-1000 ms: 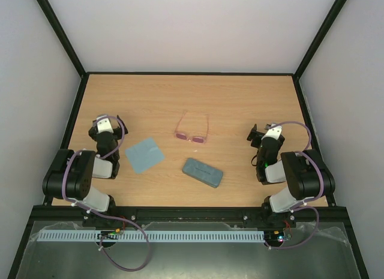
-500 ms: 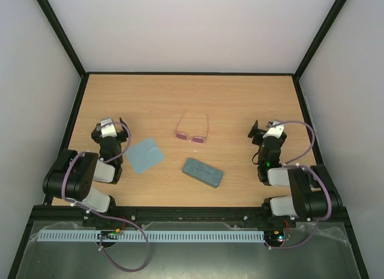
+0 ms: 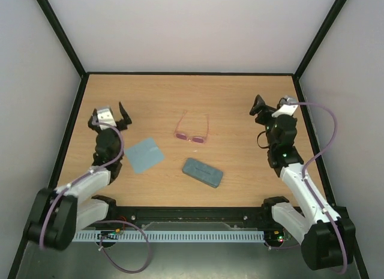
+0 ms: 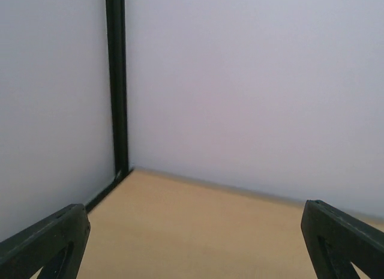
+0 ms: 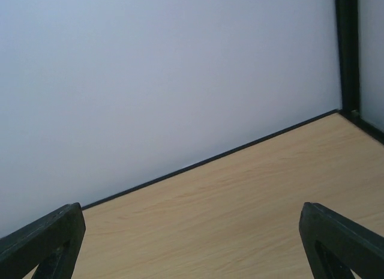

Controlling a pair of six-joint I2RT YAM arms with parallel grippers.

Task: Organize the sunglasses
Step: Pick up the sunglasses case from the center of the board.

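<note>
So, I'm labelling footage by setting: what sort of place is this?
Most likely a lab robot test cell, not a home: a wooden table boxed in by plain white walls and a black frame, with the left arm and right arm bolted at its near edge.

A pale wooden table (image 3: 240, 99) sits boxed in by plain white walls (image 3: 192, 27) with black posts (image 3: 60, 33) at the corners, evenly lit.
</note>
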